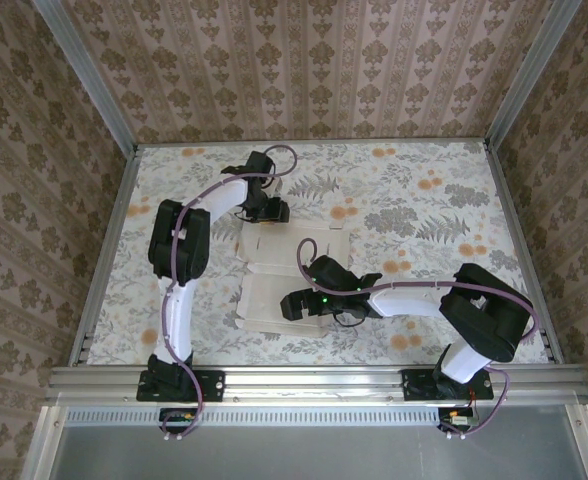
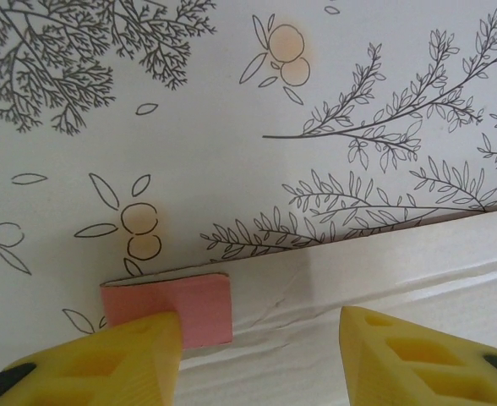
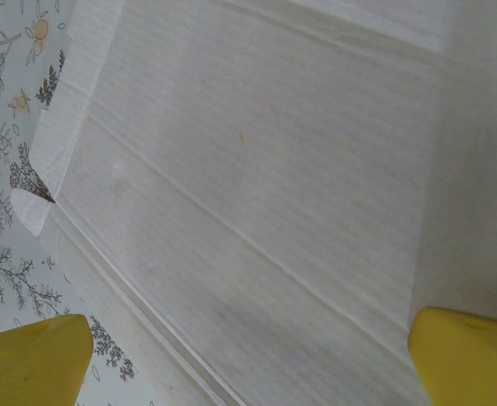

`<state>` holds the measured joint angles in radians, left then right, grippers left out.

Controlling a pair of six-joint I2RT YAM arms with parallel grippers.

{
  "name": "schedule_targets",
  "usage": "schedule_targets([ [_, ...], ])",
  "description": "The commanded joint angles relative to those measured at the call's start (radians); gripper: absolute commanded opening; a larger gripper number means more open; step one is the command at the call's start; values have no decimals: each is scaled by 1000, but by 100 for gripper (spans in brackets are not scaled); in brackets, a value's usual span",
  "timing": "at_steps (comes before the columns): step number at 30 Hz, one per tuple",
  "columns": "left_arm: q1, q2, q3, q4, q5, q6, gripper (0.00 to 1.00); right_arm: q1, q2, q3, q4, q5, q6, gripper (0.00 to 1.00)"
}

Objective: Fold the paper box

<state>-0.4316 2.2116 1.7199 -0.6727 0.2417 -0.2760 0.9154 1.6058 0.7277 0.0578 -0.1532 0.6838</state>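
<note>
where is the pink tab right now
In the left wrist view, the pink tab sits lower left at the paper box edge, beside the left hand.

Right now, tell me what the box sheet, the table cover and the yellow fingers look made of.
Box sheet: thin card, matte; fine ribbed grain, pressed crease lines, off-white face with a pink tab turned up.
Table cover: smooth printed sheet, perhaps vinyl or paper; flat leaf-and-fruit pattern.
Left fingers: yellow moulded plastic or rubber, matte; recessed pockets.
</note>
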Motion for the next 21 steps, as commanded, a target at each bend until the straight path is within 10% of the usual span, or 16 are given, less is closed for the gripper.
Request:
schedule_targets([
  [1, -11, 41, 21, -18, 9, -5, 52, 13, 82, -41, -124, -5, 12, 100],
  [21, 13, -123, 10, -51, -12, 90, 50, 14, 68, -27, -159, 12, -7, 100],
])
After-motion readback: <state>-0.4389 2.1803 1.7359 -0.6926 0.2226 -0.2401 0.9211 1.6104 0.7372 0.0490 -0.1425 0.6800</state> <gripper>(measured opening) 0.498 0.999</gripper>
